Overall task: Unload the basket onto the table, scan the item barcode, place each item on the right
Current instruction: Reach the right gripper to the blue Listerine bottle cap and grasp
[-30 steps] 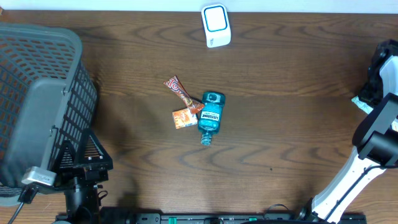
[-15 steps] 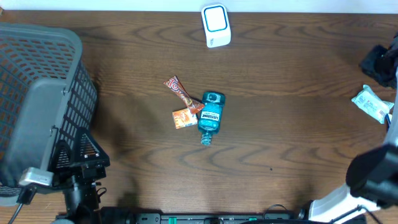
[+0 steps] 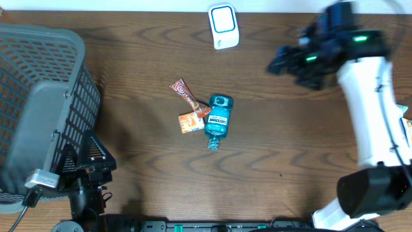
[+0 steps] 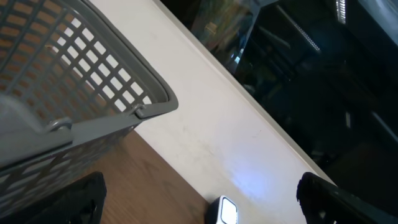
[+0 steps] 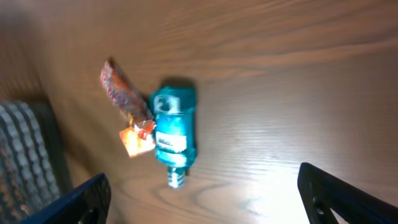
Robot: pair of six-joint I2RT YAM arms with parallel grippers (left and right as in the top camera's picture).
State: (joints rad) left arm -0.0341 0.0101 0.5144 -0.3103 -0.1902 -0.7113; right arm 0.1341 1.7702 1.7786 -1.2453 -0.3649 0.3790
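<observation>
The white barcode scanner (image 3: 223, 26) with a blue-rimmed window stands at the table's far edge; it also shows low in the left wrist view as the scanner (image 4: 224, 213). A teal mouthwash bottle (image 3: 217, 120) lies mid-table, beside a red snack wrapper (image 3: 187, 95) and an orange packet (image 3: 190, 122). My right gripper (image 3: 280, 63) hovers right of the scanner, open and empty. Its wrist view looks down on the bottle (image 5: 174, 134) from well above, between its wide-apart fingers (image 5: 336, 196). My left gripper (image 4: 202, 199) stands open and empty at the near left.
A grey mesh basket (image 3: 38, 109) fills the left side, close to the left arm (image 3: 87, 171). A white packet (image 3: 407, 127) lies at the right edge, partly cut off by the frame.
The right gripper has opened, leaving the white packet at the right edge, and its arm has swung left and away toward the scanner side. The left arm has barely moved.
</observation>
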